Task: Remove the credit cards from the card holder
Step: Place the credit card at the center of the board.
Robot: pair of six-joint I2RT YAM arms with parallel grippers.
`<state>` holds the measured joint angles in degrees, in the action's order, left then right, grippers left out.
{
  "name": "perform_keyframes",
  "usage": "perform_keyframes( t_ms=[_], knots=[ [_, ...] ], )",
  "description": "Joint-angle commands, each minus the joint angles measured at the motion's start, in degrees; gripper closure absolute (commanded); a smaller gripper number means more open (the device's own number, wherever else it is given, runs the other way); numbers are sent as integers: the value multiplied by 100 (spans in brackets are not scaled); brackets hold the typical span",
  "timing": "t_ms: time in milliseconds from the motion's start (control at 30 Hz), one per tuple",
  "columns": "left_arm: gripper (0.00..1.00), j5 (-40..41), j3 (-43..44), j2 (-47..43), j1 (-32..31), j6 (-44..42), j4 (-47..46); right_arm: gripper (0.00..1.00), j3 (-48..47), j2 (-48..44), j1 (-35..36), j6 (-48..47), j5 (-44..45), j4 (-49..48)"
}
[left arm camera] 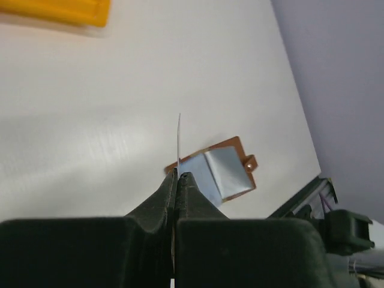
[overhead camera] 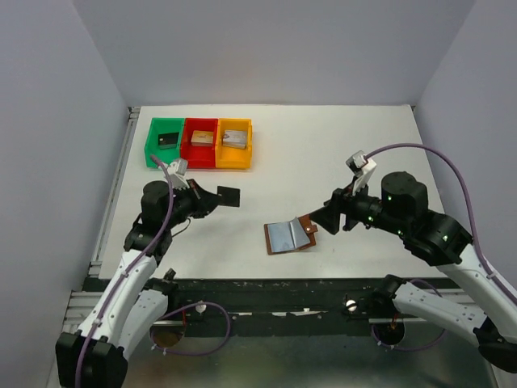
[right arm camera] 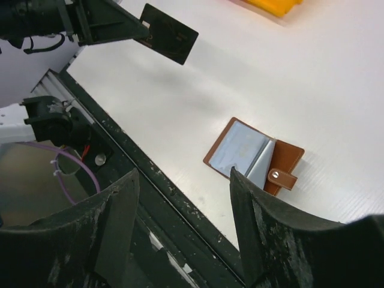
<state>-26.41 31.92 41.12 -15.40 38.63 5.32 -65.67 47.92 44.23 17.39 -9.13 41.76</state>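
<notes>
Card holder (overhead camera: 284, 238) lies spread open on the tabletop (overhead camera: 363, 145) in the top view, pale blue-grey inside up, just in front of the tips of the right jaws. These stand apart with nothing between them, close to its brown tab strap (overhead camera: 309, 229); whether they touch it cannot be told from here. One black card (overhead camera: 229, 196) is out of the holder, clamped by one edge in the left jaws, above the tabletop and well apart from the holder. Other cards cannot be counted: the pockets show only a pale sheen, too small to tell card from lining. Beyond the left jaws three bins stand in a touching row, one green bin (overhead camera: 161, 162), one red bin (overhead camera: 200, 162) and one orange bin (overhead camera: 234, 163), each holding one small blocky piece (overhead camera: 202, 137), dim in detail. From the left wrist, the jaws press together on the black card (left arm camera: 179, 135), which shows only edge-on as a thin line rising from their tips, its face hidden. The card holder (left arm camera: 222, 171) lies just past the tips to the right, its near corner covered by a jaw, and the orange bin (left arm camera: 60, 11) is cut off by the top edge. From the right wrist, the two jaws stand wide, and the card holder (right arm camera: 243, 150) lies on the tabletop beyond the gap, nearer the right one, tab and stud plain. The black card (right arm camera: 169, 33) hangs far off at upper left.
</notes>
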Motion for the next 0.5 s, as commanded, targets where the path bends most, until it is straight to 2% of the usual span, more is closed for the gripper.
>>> perform_keyframes(
  t_ms=[0,100,267,367,467],
  knots=[
    [100,426,-397,641,598,461,-468,30,1150,-387,7,414,386,-1106],
    [100,165,-476,1212,819,181,-1242,30,1635,-634,7,765,262,-1451],
    [100,-434,-257,2003,1091,-233,-1779,30,1865,-556,-2,766,-177,-1407],
    [100,-785,-73,2443,1451,-207,-1667,31,1970,-512,7,757,-370,-1433],
    [100,-1557,209,3083,1943,-190,-1411,31,2067,-529,7,757,-476,-1477]
  ],
)
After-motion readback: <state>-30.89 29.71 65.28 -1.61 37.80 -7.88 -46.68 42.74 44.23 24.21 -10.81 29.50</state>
